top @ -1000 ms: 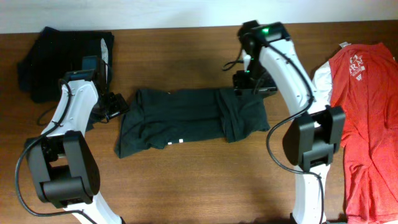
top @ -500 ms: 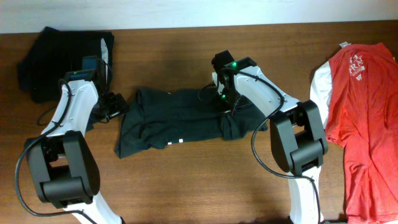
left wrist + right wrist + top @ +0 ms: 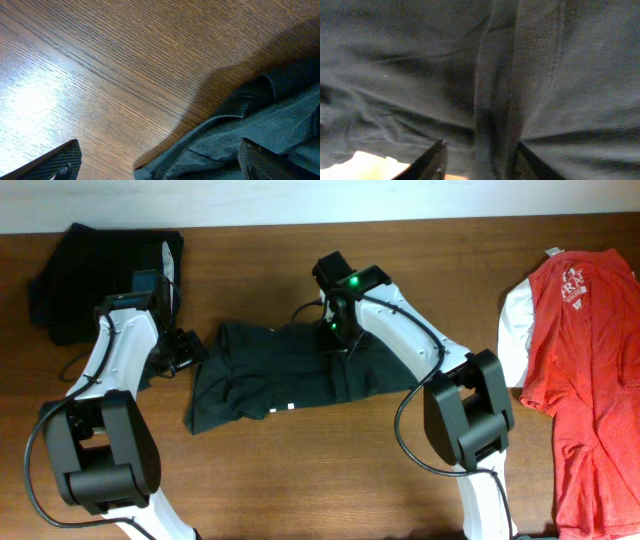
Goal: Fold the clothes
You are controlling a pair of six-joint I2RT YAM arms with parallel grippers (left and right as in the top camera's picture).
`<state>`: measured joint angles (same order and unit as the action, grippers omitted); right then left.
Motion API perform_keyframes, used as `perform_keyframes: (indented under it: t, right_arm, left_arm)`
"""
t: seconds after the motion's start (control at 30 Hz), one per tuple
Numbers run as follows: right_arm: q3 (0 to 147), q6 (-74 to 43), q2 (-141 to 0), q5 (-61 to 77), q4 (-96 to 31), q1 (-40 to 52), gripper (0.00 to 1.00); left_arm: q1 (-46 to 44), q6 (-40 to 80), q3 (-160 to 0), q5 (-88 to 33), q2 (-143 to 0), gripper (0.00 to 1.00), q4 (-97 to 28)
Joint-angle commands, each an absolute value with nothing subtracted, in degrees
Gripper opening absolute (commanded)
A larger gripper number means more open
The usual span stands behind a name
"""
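Trousers (image 3: 270, 375), black and soft, lie in a rumpled, partly folded band across the middle of the wooden table (image 3: 300, 480), long axis left to right, with a few small white marks showing near the lower edge. The left gripper (image 3: 188, 350) sits at the left end of the band, low over the table. In the left wrist view its fingers (image 3: 62, 162) stand wide apart and hold nothing, with bare wood and the ribbed edge of the cloth lying between them. The right gripper (image 3: 338, 332) is down on the upper edge of the trousers, right of centre, its arm arching across from the right side of the table. In the right wrist view dark fabric fills the frame, and a raised ridge of it runs down between the two fingertips (image 3: 427, 162), which stand apart on either side of it. A black garment (image 3: 90, 275) with a strip of pale lining along its right edge lies bunched at the far left corner, apart from the trousers. A red T-shirt (image 3: 590, 370) with a white sleeve lies spread flat along the right edge of the table, well apart from both grippers.
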<state>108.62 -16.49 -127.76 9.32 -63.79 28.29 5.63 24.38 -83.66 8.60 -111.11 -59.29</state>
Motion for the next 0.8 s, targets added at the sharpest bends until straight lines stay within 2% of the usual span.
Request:
perform_keyframes:
  t: [0.0, 0.03, 0.07, 0.1, 0.13, 0.17, 0.23, 0.43, 0.5, 0.53, 0.63, 0.77]
  right_arm:
    - [113.7, -16.8, -127.1, 9.2, -70.1, 26.8, 0.58]
    - [117.7, -16.8, -127.1, 7.0, -74.8, 24.8, 0.63]
    - [122.2, -16.8, -127.1, 5.3, -80.0, 22.4, 0.64]
    - [126.5, -15.1, -127.1, 4.6, -86.2, 18.7, 0.64]
    - [126.6, -13.7, -127.1, 4.4, -88.8, 15.9, 0.59]
    - [125.5, -13.8, -127.1, 4.0, -89.2, 14.4, 0.38]
    - [120.4, -13.8, -127.1, 4.1, -88.4, 13.0, 0.04]
    - [99.2, -14.5, -127.1, 11.8, -69.6, 20.0, 0.04]
    - [96.1, -17.5, -127.1, 11.7, -65.0, 22.3, 0.08]
    - [96.5, -18.7, -127.1, 11.6, -65.3, 22.5, 0.04]
    - [104.3, -18.7, -126.8, 11.4, -73.7, 21.3, 0.04]
    - [106.7, -18.7, -126.8, 10.8, -74.0, 21.5, 0.12]
  left_arm:
    - [5.7, 24.6, -83.4, 8.8, -111.2, 0.99, -59.4]
    - [5.7, 24.6, -83.4, 8.8, -111.2, 0.99, -59.4]
    - [5.7, 24.6, -83.4, 8.8, -111.2, 0.99, -59.4]
    - [5.7, 24.6, -83.4, 8.8, -111.2, 0.99, -59.4]
    - [5.7, 24.6, -83.4, 8.8, -111.2, 0.99, -59.4]
    - [5.7, 24.6, -83.4, 8.8, -111.2, 0.99, -59.4]
    - [5.7, 24.6, -83.4, 8.8, -111.2, 0.99, -59.4]
    - [5.7, 24.6, -83.4, 8.8, -111.2, 0.99, -59.4]
    - [5.7, 24.6, -83.4, 8.8, -111.2, 0.99, -59.4]
    - [5.7, 24.6, -83.4, 8.8, -111.2, 0.99, -59.4]
    - [5.7, 24.6, -83.4, 8.8, -111.2, 0.99, -59.4]
    - [5.7, 24.6, -83.4, 8.8, -111.2, 0.99, -59.4]
